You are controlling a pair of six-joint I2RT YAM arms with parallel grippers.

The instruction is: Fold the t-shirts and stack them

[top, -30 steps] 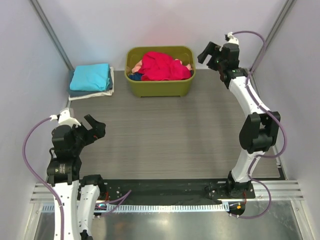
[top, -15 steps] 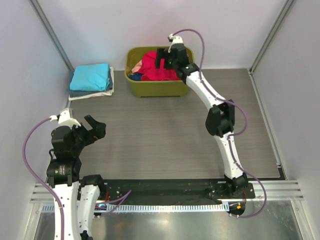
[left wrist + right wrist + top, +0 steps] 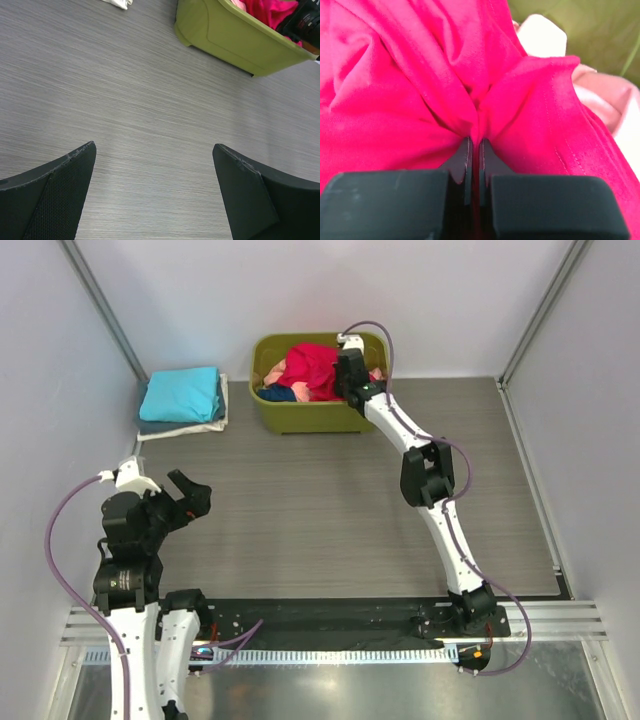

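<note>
Right gripper (image 3: 474,141) now down in olive-green plastic tub (image 3: 305,417), clenched on crumpled crimson-pink cloth t-shirt (image 3: 410,75), left gripper (image 3: 154,152) unmoved, jaws apart.

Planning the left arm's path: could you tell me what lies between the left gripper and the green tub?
Only bare table lies between the left gripper and the tub, per the top view.

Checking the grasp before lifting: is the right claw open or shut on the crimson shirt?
Shut on the crimson-pink t-shirt: the right claw shows its fingers nearly together, pinching a cloth ridge.
</note>
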